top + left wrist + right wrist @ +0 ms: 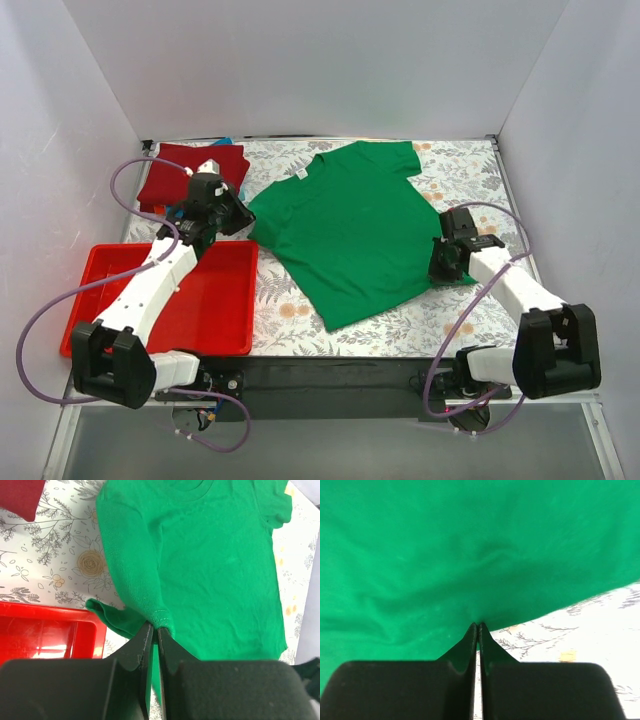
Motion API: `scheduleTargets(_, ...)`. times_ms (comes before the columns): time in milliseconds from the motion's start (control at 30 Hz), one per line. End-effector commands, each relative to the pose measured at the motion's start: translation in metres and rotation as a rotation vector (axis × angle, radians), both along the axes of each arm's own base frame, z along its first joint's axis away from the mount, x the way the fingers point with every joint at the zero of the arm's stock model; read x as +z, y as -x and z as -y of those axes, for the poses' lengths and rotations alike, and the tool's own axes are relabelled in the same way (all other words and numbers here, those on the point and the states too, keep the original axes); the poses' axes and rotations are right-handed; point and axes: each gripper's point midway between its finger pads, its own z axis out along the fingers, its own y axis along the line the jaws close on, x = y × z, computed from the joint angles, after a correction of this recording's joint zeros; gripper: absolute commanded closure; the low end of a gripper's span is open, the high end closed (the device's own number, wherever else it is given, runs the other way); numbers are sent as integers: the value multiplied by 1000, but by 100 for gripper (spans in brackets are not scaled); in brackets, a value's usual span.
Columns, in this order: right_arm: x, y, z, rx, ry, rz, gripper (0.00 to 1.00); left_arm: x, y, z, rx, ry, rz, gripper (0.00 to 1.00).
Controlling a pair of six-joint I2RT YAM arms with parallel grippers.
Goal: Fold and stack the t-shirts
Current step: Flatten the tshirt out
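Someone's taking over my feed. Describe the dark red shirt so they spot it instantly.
Find the floral table, then its far left corner, beyond the red tray. The dark red t-shirt lies there as a folded bundle. Unlike the green t-shirt spread mid-table, it is small and maroon, and duller than the glossy tray.

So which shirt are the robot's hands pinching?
The green shirt, spread flat: the left gripper and right gripper both pinch its edges. The red shirt sits folded, untouched, far left.
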Motion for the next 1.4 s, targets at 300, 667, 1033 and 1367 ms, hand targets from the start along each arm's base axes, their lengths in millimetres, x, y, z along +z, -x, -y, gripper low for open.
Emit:
scheduleTargets(300, 172, -84, 38, -42, 188, 357, 99, 62, 11, -29, 115, -52, 97, 100)
scheduleTargets(667, 216, -183, -13, 36, 5, 429, 56, 10, 24, -44, 156, -111, -19, 100)
scheduleTargets(1033, 102, -71, -33, 132, -145, 184, 55, -10, 15, -41, 130, -131, -69, 100)
scheduleTargets(1367, 40, -31, -48, 136, -239, 82, 53, -21, 8, -28, 81, -94, -91, 100)
